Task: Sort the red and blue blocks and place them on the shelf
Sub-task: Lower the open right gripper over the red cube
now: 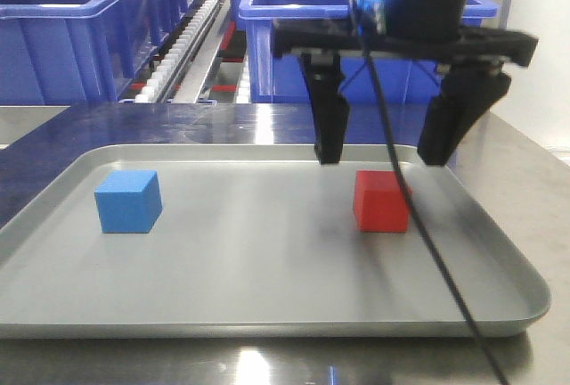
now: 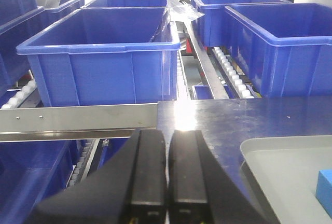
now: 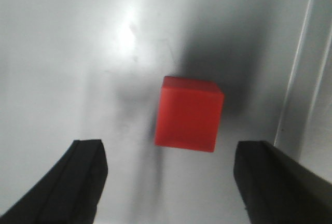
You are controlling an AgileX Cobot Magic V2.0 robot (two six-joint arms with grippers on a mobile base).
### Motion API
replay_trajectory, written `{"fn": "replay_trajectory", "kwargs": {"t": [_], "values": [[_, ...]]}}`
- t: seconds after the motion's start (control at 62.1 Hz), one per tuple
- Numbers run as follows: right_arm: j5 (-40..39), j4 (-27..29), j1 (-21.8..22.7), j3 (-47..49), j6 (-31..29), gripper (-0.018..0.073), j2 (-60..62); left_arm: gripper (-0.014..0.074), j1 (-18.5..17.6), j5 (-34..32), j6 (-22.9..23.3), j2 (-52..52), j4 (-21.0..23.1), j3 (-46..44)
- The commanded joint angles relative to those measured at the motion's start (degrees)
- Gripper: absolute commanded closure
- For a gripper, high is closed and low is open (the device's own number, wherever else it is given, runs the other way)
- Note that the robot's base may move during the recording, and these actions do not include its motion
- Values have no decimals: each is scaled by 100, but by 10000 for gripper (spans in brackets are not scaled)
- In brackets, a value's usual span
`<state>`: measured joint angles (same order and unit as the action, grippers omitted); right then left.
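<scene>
On table (image 1: 267, 363), grey tray (image 1: 267, 314): blue block (image 1: 129, 200) on L side, red block (image 1: 381, 200) on R, well apart. R hand (image 1: 383, 155) hangs just over red block, spread wide, not touching. L hand (image 2: 167, 182) pressed together, left of tray. Behind: shelf (image 1: 191, 42) w/ blue bins (image 1: 71, 28).

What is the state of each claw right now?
Left claw: closed, holding nothing.
Right claw: open, holding nothing, just above the red block.

Red block (image 1: 381, 200) flat on tray (image 1: 267, 309), right half; blue block (image 1: 129, 200) left half, well apart; shelf (image 1: 181, 53) behind.
</scene>
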<state>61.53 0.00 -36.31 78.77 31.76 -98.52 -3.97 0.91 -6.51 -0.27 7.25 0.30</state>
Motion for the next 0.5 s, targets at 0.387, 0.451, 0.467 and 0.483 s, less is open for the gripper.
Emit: {"fn": "replay_trajectory", "kwargs": {"t": [0.387,0.451,0.467,0.483], "values": [[-287,-57,68,108,47,-55,-99,472,1,-457,40,-81,50,155],[-356,-42,100,26,71,-55,-99,472,1,-457,40,-81,50,155],[-371,-42,108,5,71,-55,-99,472,1,-457,40,-81,50,155],[-388,-42,116,-15,76,-55,-99,472,1,-457,40,-81,50,155]]}}
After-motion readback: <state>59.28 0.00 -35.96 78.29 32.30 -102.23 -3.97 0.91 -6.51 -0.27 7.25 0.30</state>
